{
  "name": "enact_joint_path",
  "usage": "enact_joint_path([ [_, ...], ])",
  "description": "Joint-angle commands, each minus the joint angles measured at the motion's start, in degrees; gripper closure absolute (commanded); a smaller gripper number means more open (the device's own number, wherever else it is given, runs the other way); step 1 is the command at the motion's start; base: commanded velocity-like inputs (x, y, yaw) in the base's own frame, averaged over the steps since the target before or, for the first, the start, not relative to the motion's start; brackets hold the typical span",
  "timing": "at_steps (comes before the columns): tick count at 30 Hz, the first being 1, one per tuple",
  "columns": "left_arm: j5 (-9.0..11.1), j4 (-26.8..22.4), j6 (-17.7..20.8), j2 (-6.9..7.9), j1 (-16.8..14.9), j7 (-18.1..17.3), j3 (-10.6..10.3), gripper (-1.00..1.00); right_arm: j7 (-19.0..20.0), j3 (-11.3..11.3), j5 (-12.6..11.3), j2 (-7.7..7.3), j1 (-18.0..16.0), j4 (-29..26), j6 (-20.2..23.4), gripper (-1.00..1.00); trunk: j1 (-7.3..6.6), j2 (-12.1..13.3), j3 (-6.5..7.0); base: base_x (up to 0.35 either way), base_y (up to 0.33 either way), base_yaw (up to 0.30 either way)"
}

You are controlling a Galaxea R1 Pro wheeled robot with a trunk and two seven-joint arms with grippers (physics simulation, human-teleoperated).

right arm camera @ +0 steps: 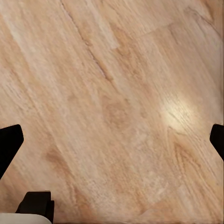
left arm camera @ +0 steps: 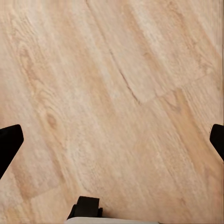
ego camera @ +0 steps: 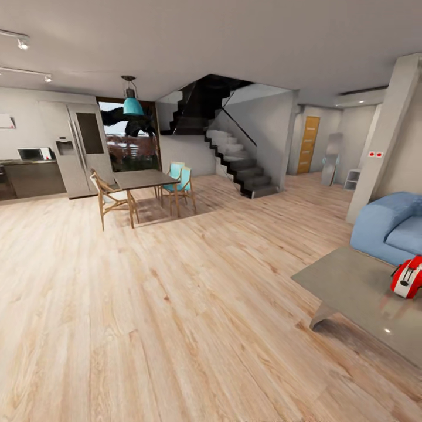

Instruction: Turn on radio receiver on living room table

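The red radio receiver (ego camera: 408,276) with its white side panel stands on the glossy grey low table (ego camera: 351,281) at the right edge of the head view, partly cut off by the frame. The light-blue sofa (ego camera: 390,227) sits just behind the table. In the left wrist view my left gripper (left arm camera: 112,140) is open, its black fingertips (left arm camera: 9,142) far apart over bare wood floor. In the right wrist view my right gripper (right arm camera: 112,140) is open as well, fingertips (right arm camera: 9,142) wide apart above the planks, nothing between them.
Light wood plank floor (ego camera: 146,305) stretches ahead. A dining table (ego camera: 143,179) with wooden and teal chairs stands at mid-left, dark stairs (ego camera: 240,164) behind it, a fridge (ego camera: 79,149) and kitchen counter at far left. A grey pillar (ego camera: 384,138) rises near the sofa.
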Motion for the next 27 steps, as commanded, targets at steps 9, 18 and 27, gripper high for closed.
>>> enact_joint_path([
  [9,0.0,0.0,0.0,0.08,0.0,0.0,0.0,-1.00,0.0,0.0,0.0,0.00,0.0,0.0,0.0,-1.00,0.00,0.0,0.00,0.000,0.000,-0.278],
  [18,0.0,0.0,0.1,0.52,0.0,0.0,0.0,-1.00,0.0,0.0,0.0,0.00,0.0,0.0,0.0,-1.00,0.00,0.0,0.00,0.087,0.000,-0.278],
  [27,0.0,0.0,0.0,0.61,0.0,0.0,0.2,-1.00,0.0,0.0,0.0,0.00,0.0,0.0,0.0,-1.00,0.00,0.0,0.00,0.316,0.000,-0.277],
])
